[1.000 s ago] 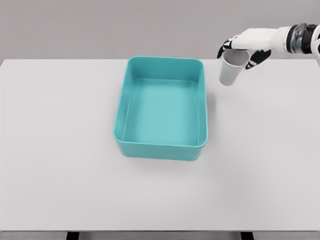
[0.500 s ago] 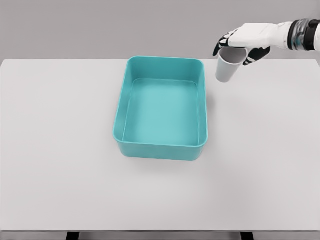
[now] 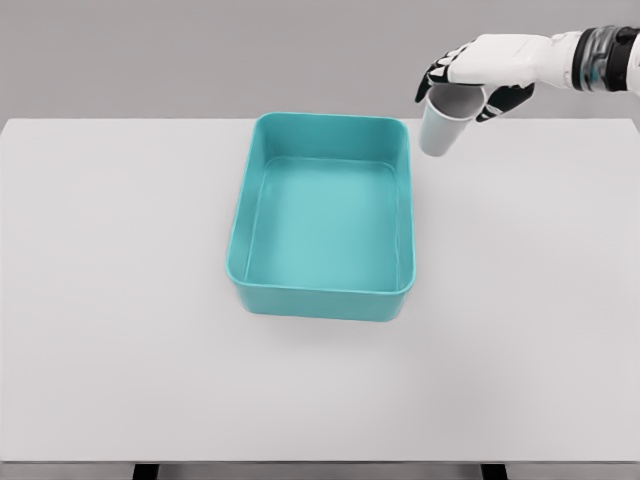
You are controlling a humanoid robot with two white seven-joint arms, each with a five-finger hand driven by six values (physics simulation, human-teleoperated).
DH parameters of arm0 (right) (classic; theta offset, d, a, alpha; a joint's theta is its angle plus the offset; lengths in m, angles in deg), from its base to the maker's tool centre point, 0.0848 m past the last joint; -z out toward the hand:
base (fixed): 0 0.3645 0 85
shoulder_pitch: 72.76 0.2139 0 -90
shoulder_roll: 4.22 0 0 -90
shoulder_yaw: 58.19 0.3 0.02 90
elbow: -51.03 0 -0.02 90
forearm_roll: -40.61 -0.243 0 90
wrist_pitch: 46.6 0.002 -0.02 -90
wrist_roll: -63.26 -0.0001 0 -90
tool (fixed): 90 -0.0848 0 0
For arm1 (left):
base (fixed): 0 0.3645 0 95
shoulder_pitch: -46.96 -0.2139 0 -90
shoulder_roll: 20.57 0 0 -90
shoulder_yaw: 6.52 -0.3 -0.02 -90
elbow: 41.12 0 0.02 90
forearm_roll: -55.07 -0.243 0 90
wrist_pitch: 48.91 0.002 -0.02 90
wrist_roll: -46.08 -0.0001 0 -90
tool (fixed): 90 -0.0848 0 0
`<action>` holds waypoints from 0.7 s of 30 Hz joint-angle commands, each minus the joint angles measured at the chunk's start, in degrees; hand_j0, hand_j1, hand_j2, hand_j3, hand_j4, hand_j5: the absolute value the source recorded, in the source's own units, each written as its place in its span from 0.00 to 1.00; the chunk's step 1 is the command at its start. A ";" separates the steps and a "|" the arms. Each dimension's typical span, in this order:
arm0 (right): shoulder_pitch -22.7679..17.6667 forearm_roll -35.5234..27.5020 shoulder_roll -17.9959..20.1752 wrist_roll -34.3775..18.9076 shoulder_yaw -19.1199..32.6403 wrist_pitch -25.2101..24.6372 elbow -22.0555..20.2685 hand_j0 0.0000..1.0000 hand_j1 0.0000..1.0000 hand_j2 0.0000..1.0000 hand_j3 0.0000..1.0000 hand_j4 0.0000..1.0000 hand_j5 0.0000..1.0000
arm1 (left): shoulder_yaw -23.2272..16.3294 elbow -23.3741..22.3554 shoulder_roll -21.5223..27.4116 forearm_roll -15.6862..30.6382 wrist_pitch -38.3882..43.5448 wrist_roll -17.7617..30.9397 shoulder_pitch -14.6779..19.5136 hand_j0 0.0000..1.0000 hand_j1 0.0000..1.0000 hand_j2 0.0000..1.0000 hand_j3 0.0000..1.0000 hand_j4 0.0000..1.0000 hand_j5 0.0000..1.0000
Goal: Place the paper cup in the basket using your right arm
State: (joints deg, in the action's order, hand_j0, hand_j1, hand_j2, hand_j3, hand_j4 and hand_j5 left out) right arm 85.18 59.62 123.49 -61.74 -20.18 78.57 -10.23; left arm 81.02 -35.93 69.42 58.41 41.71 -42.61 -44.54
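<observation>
A white paper cup (image 3: 442, 127) hangs in the air at the upper right, slightly tilted, its rim held from above by my right hand (image 3: 462, 80). The hand is shut on the cup, and its white arm comes in from the right edge. The cup is just to the right of the far right corner of the teal basket (image 3: 325, 292), which sits empty in the middle of the white table (image 3: 120, 300). My left arm does not show.
The table's far edge runs just behind the basket, under the held cup. A grey wall fills the background.
My right hand has carried the cup up and to the left, from right of the basket toward its far right corner.
</observation>
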 commanded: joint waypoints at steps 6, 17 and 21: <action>0.79 -1.17 -0.36 0.00 0.04 -0.17 -0.79 0.72 0.72 0.72 0.72 0.72 0.72 | 0.00 -0.01 0.00 0.00 0.00 0.01 0.00 1.00 1.00 1.00 1.00 1.00 1.00; 0.97 -1.17 -2.65 0.00 0.31 -0.17 -0.79 0.72 0.72 0.72 0.72 0.72 0.72 | 0.00 -0.01 0.00 0.00 0.00 0.01 0.00 1.00 1.00 1.00 1.00 1.00 1.00; 1.06 -1.17 -4.32 0.00 0.40 -0.17 -0.79 0.72 0.72 0.72 0.72 0.72 0.72 | 0.00 -0.01 0.00 0.00 0.00 0.01 0.00 1.00 1.00 1.00 1.00 1.00 1.00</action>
State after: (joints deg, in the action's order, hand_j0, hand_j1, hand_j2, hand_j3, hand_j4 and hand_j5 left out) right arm 86.24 58.75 119.97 -61.75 -19.90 78.58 -11.01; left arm 81.02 -35.93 69.42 58.41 41.71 -42.61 -44.54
